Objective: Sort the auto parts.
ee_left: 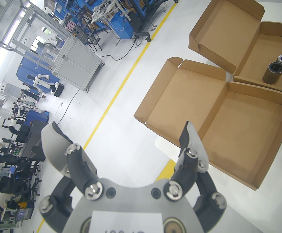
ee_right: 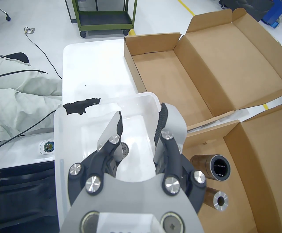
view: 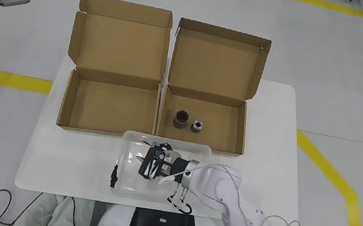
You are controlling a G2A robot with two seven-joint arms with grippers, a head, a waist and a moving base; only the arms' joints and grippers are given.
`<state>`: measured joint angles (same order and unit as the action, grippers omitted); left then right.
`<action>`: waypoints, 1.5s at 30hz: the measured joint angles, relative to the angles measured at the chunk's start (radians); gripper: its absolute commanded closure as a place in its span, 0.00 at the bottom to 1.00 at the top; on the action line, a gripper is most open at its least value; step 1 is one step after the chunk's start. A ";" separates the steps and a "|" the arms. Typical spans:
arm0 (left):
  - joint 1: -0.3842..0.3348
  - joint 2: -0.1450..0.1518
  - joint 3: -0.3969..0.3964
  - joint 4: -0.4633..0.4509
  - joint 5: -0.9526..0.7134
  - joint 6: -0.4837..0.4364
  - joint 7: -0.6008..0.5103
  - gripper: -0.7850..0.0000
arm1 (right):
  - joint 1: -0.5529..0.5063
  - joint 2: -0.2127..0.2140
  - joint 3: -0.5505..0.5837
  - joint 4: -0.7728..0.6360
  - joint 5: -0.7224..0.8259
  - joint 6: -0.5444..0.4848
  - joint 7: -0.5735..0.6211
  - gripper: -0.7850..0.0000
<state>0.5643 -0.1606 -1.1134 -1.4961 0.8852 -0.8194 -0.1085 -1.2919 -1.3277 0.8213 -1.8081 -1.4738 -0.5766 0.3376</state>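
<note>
Under the right end effector (ee_right: 141,111), whose fingers stand apart and grip nothing, the right wrist view picks out a small ribbed metal part (ee_right: 124,150) lying in the clear bin (ee_right: 154,97); from above, the arm covers that spot. Behind the bin, the right box (view: 221,128) holds a dark bearing (view: 181,118) and a smaller sleeve (view: 196,124). The left box (view: 110,107) sits just beside it on the surface (view: 269,124). Off the surface, over the floor (ee_left: 123,66), the left end effector (ee_left: 119,125) hangs open. The print on its label (ee_left: 126,221) is cut off.

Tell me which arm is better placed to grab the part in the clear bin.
Right. The right gripper hangs open over the clear bin, close to the small metal part in it; the left gripper is off the table, above the floor.
</note>
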 measured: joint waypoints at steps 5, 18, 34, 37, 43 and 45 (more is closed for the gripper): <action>0.000 0.000 0.000 0.000 0.000 0.000 0.000 0.00 | 0.000 0.000 0.000 0.000 0.000 0.000 0.000 0.71; 0.000 0.000 0.000 0.000 0.000 0.000 0.000 0.00 | 0.006 -0.002 -0.046 0.073 0.017 -0.019 0.135 0.61; 0.000 0.000 0.000 0.000 0.000 0.000 0.000 0.00 | 0.072 -0.027 -0.111 0.215 0.089 0.031 0.219 0.59; 0.000 0.000 0.000 0.000 0.000 0.000 0.000 0.00 | 0.089 -0.034 -0.126 0.237 0.098 0.037 0.219 0.59; 0.000 0.000 0.000 0.000 0.000 0.000 0.000 0.00 | 0.116 -0.045 -0.147 0.269 0.112 0.055 0.238 0.59; 0.000 0.000 0.000 0.000 0.000 0.000 0.000 0.00 | 0.121 -0.048 -0.153 0.276 0.116 0.061 0.243 0.59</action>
<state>0.5643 -0.1606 -1.1134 -1.4961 0.8852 -0.8194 -0.1085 -1.1707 -1.3757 0.6684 -1.5323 -1.3578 -0.5156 0.5803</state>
